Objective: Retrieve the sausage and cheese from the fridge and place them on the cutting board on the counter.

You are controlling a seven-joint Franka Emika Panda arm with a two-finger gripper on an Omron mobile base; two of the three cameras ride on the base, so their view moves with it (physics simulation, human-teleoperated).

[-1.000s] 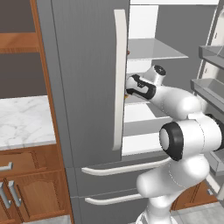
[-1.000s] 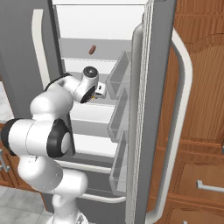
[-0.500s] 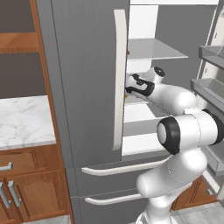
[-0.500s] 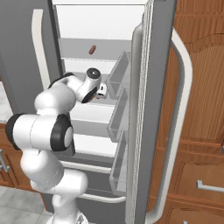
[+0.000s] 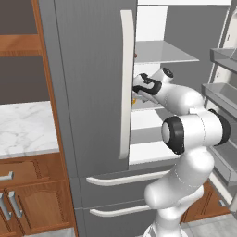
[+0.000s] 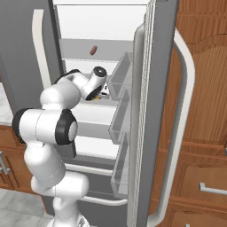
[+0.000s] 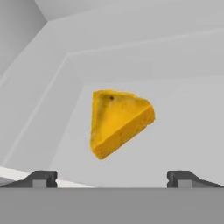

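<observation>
Cheese point(image 7: 117, 122) sits on the middle shelf inside the fridge point(image 5: 92, 92), dead ahead of the gripper point(image 7: 111, 178) and lined up between its two fingertips, not touching either. Jaws are spread wide, nothing held.

What changed over the last second: the arm pushed further into the fridge. In the left base view the wrist has slid left, toward the closed door's inner edge; in the right base view the hand has gone deeper over the shelf, and a bit of yellow shows just beside it point(image 6: 103, 94). The jaw gap has not changed. So this reads as the approach phase on the cheese, grasp not yet made.

Sausage point(image 6: 93, 50) is lying on the shelf above, well apart from the hand, untouched. Looks like the cheese goes first.

Task status, my judgement: early. Neither item is out of the fridge. Counter point(image 5: 23, 127) shows to the left of the fridge in the left base view; I can't see the cutting board from here.

Next move probably needs a little more forward travel so the fingertips straddle the wedge, then a close. Risk: the wedge is tapered and lies at an angle to the jaws, so it could rotate or squirt out if the pads land on the slanted faces. The right door bins point(image 6: 119, 80) are near the elbow side, so watch clearance on retract.
</observation>
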